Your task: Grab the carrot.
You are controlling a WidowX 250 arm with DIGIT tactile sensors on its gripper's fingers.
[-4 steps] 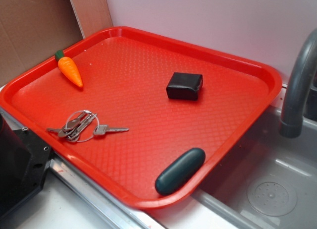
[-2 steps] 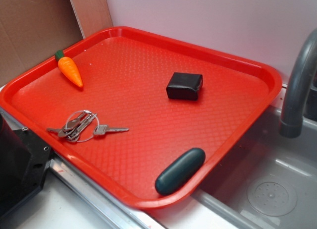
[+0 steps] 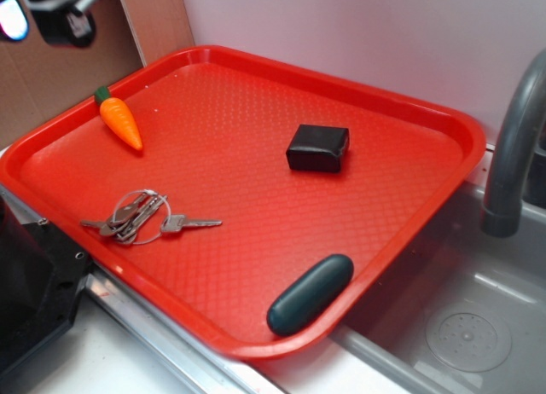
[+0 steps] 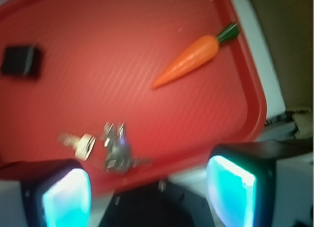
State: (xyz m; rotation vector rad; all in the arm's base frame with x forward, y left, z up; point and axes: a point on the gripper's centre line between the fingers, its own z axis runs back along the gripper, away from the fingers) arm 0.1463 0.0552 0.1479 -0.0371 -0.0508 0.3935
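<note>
Exterior view: no writing is legible. A red tray [image 3: 444, 168] holds the carrot [image 3: 120, 121] near its far left rim, keys [image 3: 141, 217], a black box [image 3: 317, 147] and a dark oblong piece [image 3: 310, 293]; a sink [image 3: 478, 326] sits alongside. The end effector [image 3: 47, 10] hangs top left.

Wrist view: the end effector [image 4: 147, 187] is released, pads [image 4: 230, 190] apart, above the tray edge; the carrot [image 4: 189, 61] lies well apart from it.

Gripper [image 4: 147, 190] up high at the top left corner of the exterior view, only partly in frame. From the wrist camera, both fingers [image 4: 66, 195] sit wide apart, pads glowing cyan, nothing between them, pointed down from above.
</note>
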